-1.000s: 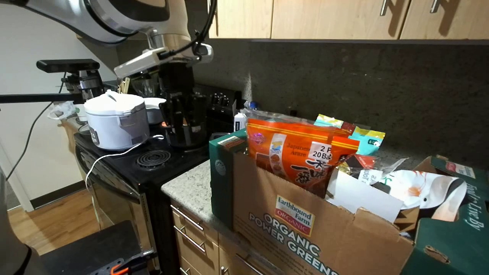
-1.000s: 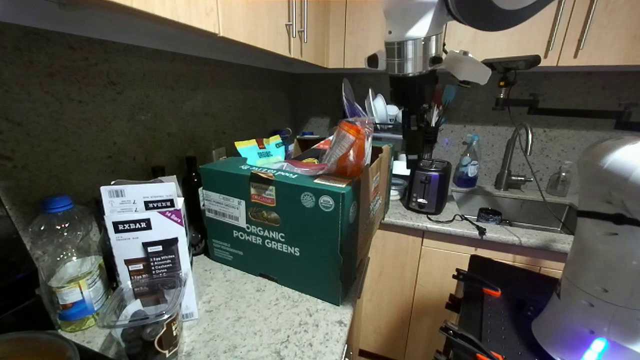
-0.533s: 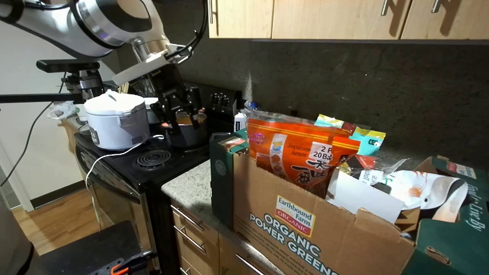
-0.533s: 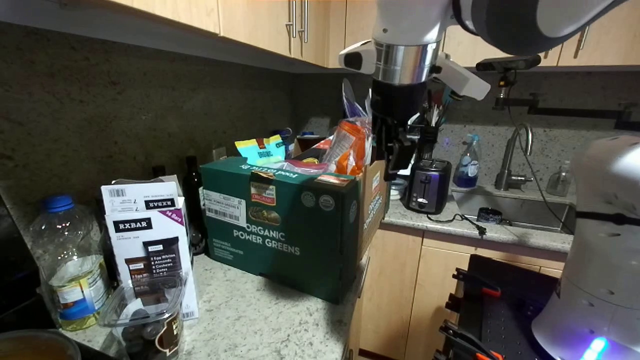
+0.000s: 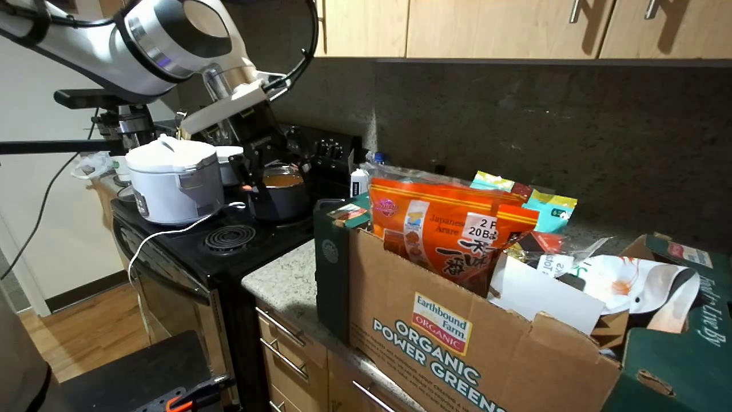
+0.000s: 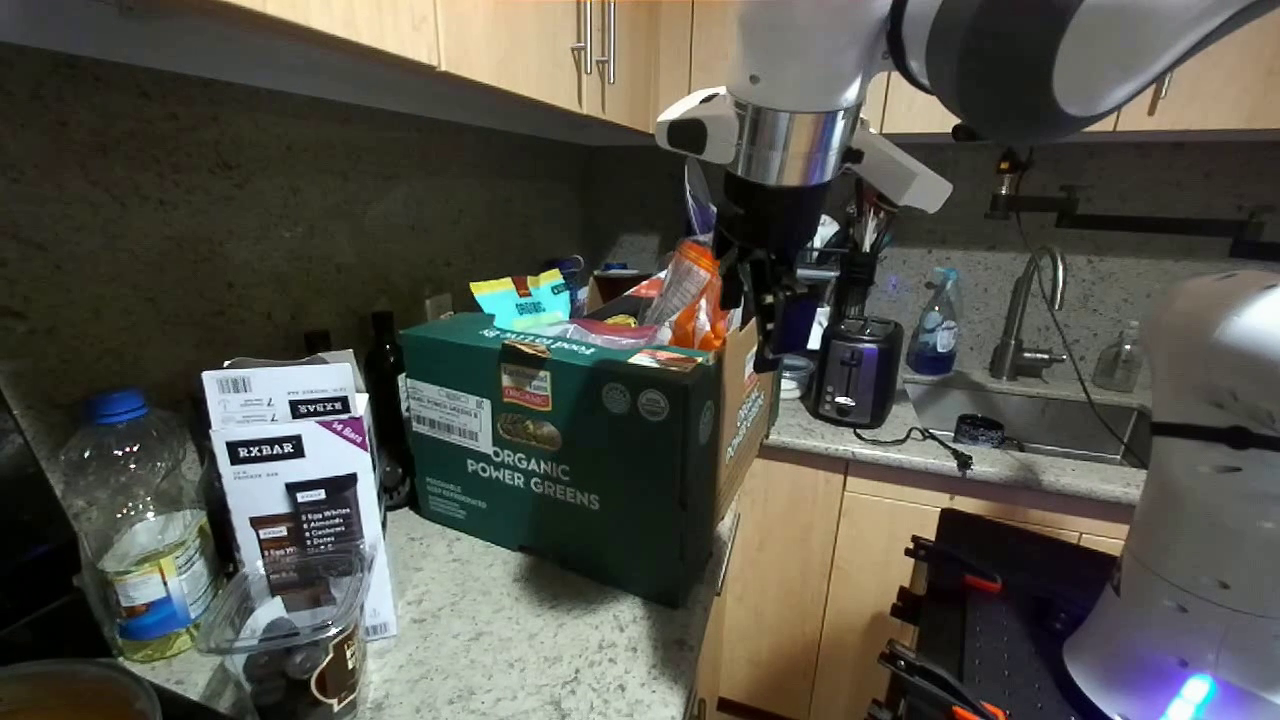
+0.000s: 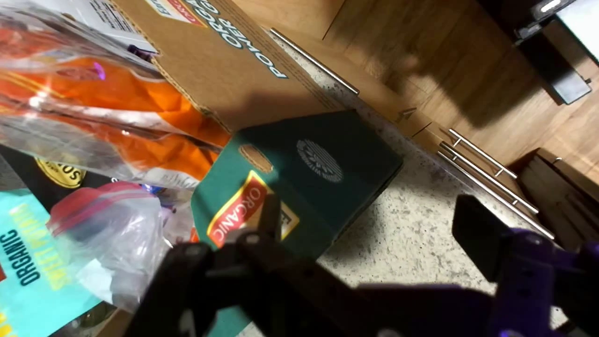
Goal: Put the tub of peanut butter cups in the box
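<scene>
The tub of peanut butter cups (image 6: 300, 665), clear plastic with dark contents, stands on the counter at the lower left of an exterior view, in front of a white carton. Farther along the same counter is the box (image 6: 560, 450), green-ended with brown sides (image 5: 446, 343), holding snack bags. In the wrist view my gripper (image 7: 367, 210) is spread wide, with counter, the box's end and snack bags showing beyond its fingers. It hangs tilted beside the box's brown side, apart from the tub, in the exterior view that shows the tub. The wrist view does not show the tub.
An orange snack bag (image 5: 440, 229) sticks up out of the box. Close to the tub are a white RXBAR carton (image 6: 300, 500), an oil bottle (image 6: 140, 540) and a pot (image 5: 283, 197) on the stove. A rice cooker (image 5: 177, 189) stands beyond. Cabinets (image 5: 503, 28) hang overhead.
My gripper has spread its fingers from a narrower gap. The wrist has tilted, and the arm has moved left and nearer in the exterior view that shows the tub. Tub and box stay put.
</scene>
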You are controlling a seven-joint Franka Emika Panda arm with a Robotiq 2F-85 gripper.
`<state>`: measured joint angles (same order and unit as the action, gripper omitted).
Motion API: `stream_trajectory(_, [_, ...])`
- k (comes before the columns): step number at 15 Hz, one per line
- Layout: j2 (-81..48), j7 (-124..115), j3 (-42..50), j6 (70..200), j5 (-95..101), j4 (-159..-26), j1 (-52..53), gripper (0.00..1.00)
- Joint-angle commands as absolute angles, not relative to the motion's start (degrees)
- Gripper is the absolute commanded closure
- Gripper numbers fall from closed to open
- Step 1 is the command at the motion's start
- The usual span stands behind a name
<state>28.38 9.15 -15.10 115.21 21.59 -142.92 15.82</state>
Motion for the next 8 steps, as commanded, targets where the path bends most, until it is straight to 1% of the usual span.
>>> stream_trajectory(1, [28.85, 9.69, -14.3, 116.08, 21.23, -143.65, 16.2, 0.0])
stream_trajectory(8, [23.13, 14.92, -16.53, 119.95, 22.57, -140.78, 19.11, 0.0])
